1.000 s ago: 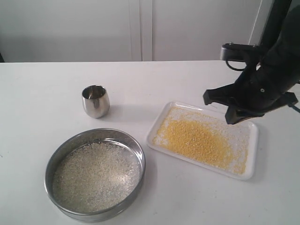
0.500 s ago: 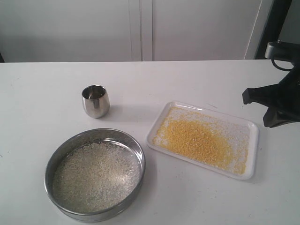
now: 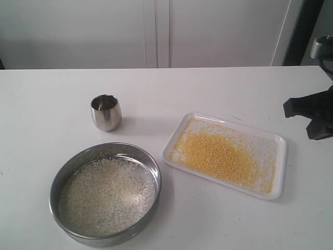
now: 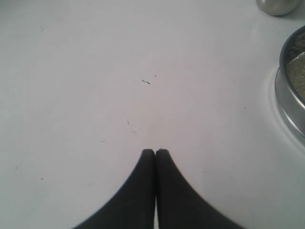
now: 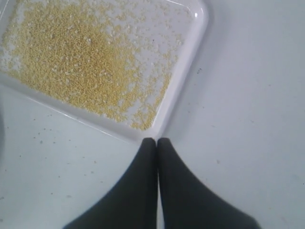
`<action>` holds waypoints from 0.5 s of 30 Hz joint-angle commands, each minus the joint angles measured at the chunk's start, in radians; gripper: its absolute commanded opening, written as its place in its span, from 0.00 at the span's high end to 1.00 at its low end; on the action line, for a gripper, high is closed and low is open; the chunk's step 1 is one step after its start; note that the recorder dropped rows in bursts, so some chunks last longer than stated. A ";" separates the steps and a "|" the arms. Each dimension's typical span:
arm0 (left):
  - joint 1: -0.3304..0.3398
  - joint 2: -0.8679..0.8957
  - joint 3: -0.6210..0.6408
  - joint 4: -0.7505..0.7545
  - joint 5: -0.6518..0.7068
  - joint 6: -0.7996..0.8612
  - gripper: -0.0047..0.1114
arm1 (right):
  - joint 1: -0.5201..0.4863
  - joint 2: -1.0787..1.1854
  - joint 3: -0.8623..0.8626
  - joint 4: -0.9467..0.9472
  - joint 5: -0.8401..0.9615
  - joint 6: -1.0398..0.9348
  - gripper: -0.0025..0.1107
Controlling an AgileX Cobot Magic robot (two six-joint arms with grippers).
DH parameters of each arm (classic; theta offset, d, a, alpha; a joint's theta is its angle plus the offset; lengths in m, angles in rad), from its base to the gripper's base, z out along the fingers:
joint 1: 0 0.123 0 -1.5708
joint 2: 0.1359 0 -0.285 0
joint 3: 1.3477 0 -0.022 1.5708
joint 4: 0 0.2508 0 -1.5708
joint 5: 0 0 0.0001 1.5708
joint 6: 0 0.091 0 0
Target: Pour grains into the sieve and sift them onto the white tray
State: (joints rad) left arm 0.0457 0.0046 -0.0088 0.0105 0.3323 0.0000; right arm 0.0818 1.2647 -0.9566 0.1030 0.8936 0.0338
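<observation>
The round metal sieve (image 3: 105, 192) stands at the front left and holds pale whitish grains (image 3: 106, 195). Its rim (image 4: 289, 90) also shows in the left wrist view. The white tray (image 3: 278, 161) lies to its right with a patch of yellow grains (image 3: 216, 155) spread over it; in the right wrist view the tray (image 5: 189, 67) and its yellow grains (image 5: 76, 62) fill one corner. My right gripper (image 5: 156, 141) is shut and empty, just off the tray's corner; its arm (image 3: 315, 112) is at the far right edge. My left gripper (image 4: 155, 151) is shut, empty, over bare table.
A small steel cup (image 3: 106, 112) stands upright behind the sieve; its base (image 4: 279, 5) shows in the left wrist view. The white table (image 3: 52, 104) runs back to a pale wall. A dark post (image 3: 299, 31) rises at the back right.
The right arm has drawn away from above the tray toward the right edge of the view. The sieve, cup and tray have not moved.
</observation>
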 commanded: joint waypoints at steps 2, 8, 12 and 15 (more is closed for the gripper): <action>0.004 -0.005 0.009 -0.011 0.004 0.000 0.96 | -0.002 -0.090 0.071 -0.043 -0.027 -0.011 0.98; 0.004 -0.005 0.009 -0.011 0.004 0.000 0.96 | -0.002 -0.233 0.154 -0.049 -0.079 -0.011 0.98; 0.004 -0.005 0.009 -0.011 0.004 0.000 0.96 | -0.002 -0.344 0.221 -0.049 -0.122 -0.011 0.98; 0.004 -0.005 0.009 -0.011 0.004 0.000 0.96 | -0.002 -0.426 0.263 -0.051 -0.140 -0.011 0.98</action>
State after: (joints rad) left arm 0.0457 0.0046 -0.0088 0.0105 0.3323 0.0000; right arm 0.0818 0.9035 -0.7298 0.0652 0.7775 0.0338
